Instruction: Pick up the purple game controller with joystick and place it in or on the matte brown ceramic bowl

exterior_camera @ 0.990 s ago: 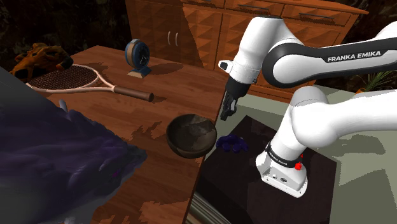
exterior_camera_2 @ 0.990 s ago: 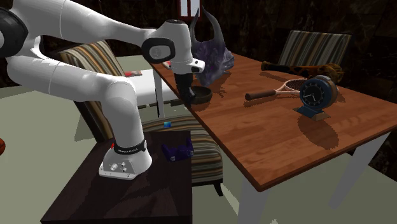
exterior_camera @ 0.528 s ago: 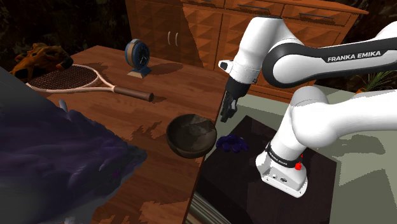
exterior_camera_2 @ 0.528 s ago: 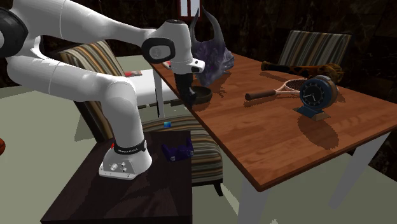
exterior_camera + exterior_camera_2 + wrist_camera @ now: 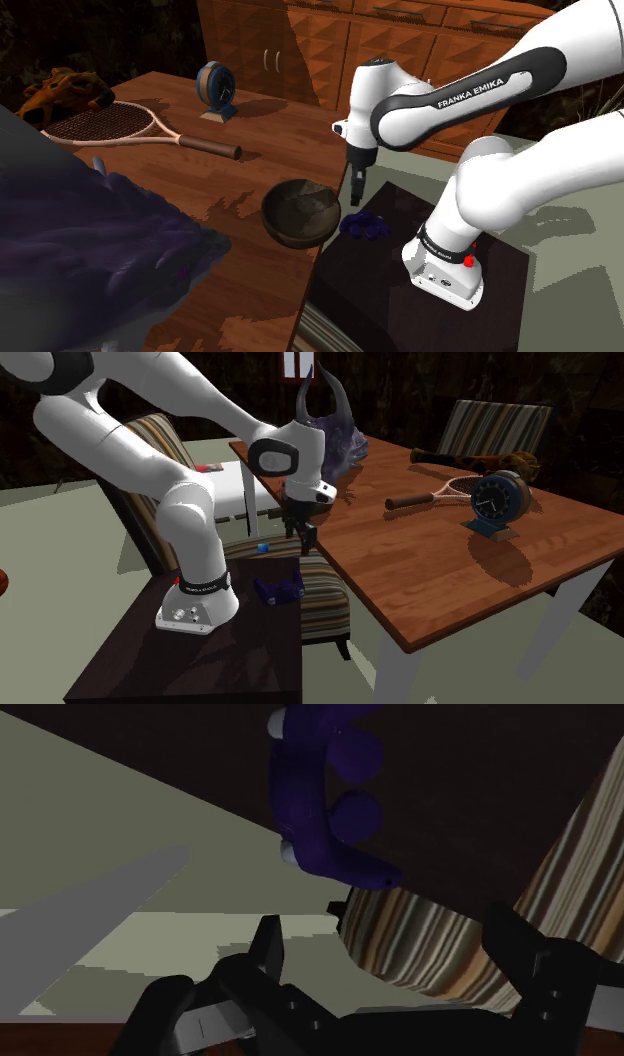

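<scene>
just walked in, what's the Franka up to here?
Early pick stage. The arm's hand is open and empty, and hangs above the purple controller without touching it. The controller lies on the dark stand, near the edge that faces the wooden table. The brown bowl, where it should end up, sits on the table close to that edge with nothing in it. No grasp made yet.
</scene>
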You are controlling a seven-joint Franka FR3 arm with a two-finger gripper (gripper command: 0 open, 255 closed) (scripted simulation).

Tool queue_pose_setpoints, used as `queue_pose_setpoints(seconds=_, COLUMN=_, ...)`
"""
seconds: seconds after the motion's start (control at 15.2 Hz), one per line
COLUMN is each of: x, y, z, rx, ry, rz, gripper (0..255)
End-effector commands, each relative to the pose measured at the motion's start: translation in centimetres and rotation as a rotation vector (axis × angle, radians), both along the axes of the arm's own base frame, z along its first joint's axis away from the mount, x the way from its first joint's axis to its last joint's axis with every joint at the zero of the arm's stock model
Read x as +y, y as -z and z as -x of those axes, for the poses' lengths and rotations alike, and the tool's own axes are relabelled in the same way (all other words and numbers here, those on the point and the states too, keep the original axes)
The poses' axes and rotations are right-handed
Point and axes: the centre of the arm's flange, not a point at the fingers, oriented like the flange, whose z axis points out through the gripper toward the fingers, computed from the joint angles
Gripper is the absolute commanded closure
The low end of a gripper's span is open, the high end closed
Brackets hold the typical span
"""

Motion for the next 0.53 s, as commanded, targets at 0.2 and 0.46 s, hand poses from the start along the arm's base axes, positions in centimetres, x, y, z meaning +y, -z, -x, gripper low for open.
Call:
queue_pose_setpoints(seconds=0.2, x=-2.8, y=6.0, z=-1.3, rx=0.150, ry=0.026, rz=0.070, gripper=0)
queue_pose_setpoints(seconds=0.46, x=-3.7, y=8.6, z=-1.2, rx=0.191, ry=0.034, rz=0.090, gripper=0)
